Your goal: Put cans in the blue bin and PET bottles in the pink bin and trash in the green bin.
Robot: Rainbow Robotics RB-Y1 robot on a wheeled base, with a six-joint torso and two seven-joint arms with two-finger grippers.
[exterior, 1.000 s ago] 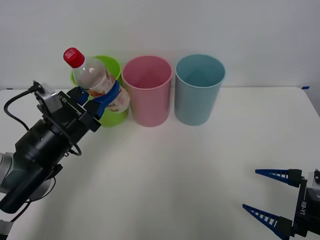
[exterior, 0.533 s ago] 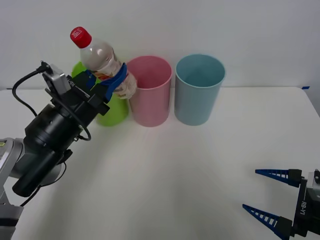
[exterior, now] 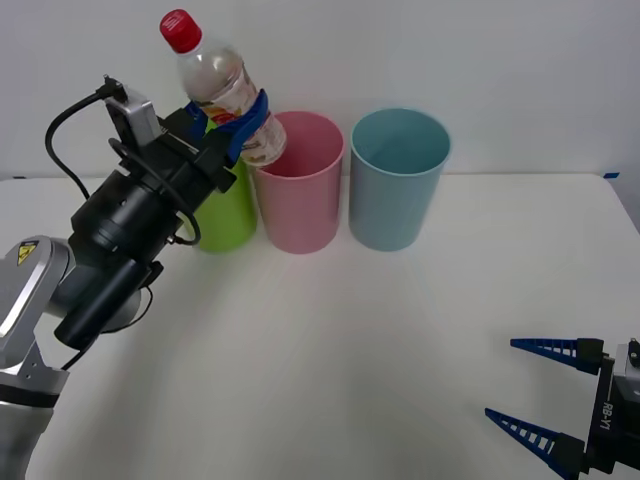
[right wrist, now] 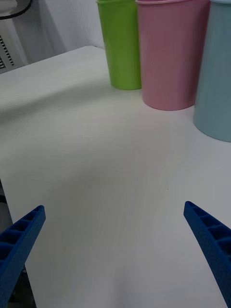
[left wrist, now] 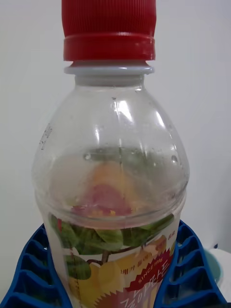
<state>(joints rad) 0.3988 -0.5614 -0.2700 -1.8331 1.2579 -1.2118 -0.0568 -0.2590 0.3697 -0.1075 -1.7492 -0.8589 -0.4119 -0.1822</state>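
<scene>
The white surface (exterior: 380, 340) carries three bins in a row at its far edge: green bin (exterior: 222, 215), pink bin (exterior: 298, 185), blue bin (exterior: 398, 180). The left tool (exterior: 240, 125) is clamped round the PET bottle (exterior: 225, 88), holding it tilted, base just above the pink bin's near-left rim. Released here, I reckon it could clip that rim and tumble outside. The right tool (exterior: 545, 395) waits gaping, low and well apart.
</scene>
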